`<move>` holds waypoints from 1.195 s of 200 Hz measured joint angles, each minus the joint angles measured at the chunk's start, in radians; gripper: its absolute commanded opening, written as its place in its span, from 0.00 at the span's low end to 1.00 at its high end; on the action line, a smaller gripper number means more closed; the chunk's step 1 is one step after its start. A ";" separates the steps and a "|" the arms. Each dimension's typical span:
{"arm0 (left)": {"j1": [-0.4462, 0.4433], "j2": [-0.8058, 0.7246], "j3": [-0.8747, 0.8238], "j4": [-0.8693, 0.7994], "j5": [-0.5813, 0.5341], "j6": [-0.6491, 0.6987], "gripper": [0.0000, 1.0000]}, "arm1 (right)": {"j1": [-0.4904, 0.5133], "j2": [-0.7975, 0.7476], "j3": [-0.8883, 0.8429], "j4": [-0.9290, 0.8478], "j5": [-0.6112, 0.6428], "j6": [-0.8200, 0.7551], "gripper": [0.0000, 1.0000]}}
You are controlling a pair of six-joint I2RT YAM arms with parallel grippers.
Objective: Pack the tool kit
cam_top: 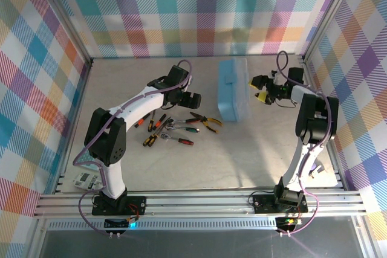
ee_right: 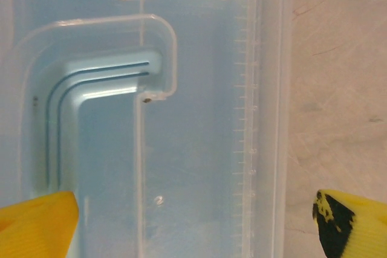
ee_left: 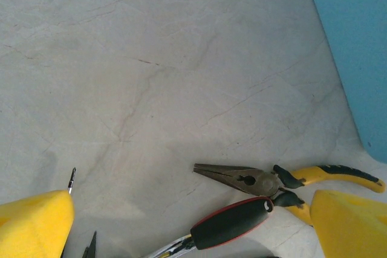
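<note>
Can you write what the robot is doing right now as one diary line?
left gripper: open, above pliers | right gripper: open, right of case | tools: loose on table, left of case

The overhead camera looks down over the table (cam_top: 254,155); the wrist cameras closely view pliers (ee_left: 266,180) and case (ee_right: 199,149).

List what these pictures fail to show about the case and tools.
- Case contents: top view, lid covers them.
- Wrench head: left wrist view, cut off at bottom edge.
- Pliers, lower handle: left wrist view, behind one of the fingers.
- Screwdrivers: top view, too small to count.
</note>
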 measured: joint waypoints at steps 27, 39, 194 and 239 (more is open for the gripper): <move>0.002 0.000 0.087 -0.046 0.053 -0.006 1.00 | -0.015 -0.087 0.061 -0.126 0.101 -0.061 0.99; 0.002 0.000 0.146 -0.061 0.098 -0.023 1.00 | -0.015 -0.135 0.077 -0.164 0.124 -0.085 1.00; -0.001 0.309 0.443 0.310 0.715 -0.637 1.00 | 0.174 -0.228 0.073 -0.240 0.355 -0.144 0.61; -0.009 0.353 0.471 0.327 0.719 -0.660 1.00 | 0.185 -0.178 0.100 -0.224 0.338 -0.143 0.63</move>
